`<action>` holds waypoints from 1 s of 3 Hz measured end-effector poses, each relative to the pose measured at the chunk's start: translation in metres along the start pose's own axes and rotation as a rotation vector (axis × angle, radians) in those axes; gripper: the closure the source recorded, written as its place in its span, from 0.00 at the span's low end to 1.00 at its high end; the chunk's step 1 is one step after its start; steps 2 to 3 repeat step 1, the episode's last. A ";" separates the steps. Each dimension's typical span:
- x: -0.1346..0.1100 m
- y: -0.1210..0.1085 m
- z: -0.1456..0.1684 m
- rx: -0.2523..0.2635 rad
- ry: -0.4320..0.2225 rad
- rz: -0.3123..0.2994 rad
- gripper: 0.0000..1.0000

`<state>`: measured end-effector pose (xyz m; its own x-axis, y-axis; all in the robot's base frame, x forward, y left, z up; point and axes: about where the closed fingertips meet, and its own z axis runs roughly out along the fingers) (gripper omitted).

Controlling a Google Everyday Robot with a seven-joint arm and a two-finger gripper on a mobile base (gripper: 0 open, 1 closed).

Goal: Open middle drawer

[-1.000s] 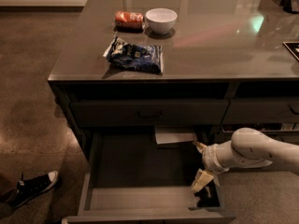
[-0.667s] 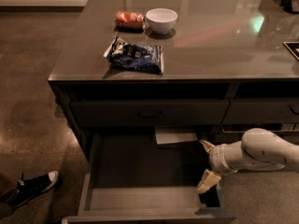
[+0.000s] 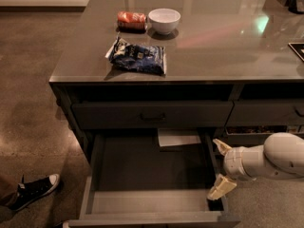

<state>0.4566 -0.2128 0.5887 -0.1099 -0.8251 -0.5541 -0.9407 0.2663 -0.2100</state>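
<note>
1. While the top drawer (image 3: 152, 114) sits shut, the middle drawer (image 3: 152, 172) stands pulled far out from the desk (image 3: 223, 46), with its shallow tray exposed.
2. A pale sheet (image 3: 179, 137) lies at the back of the tray.
3. The end effector (image 3: 221, 167) hangs just beside the drawer's right wall, spread wide and holding nothing, with one fingertip (image 3: 220, 189) near the front right corner.
4. On the desk lie a blue bag (image 3: 138, 58), a red packet (image 3: 131, 20) and a white bowl (image 3: 164, 20).
5. A black shoe (image 3: 35, 190) rests on the floor at the left.
</note>
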 end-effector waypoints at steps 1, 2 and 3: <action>0.000 0.000 0.000 0.000 0.000 0.000 0.00; 0.000 0.000 0.000 0.000 0.000 0.000 0.00; 0.000 0.000 0.000 0.000 0.000 0.000 0.00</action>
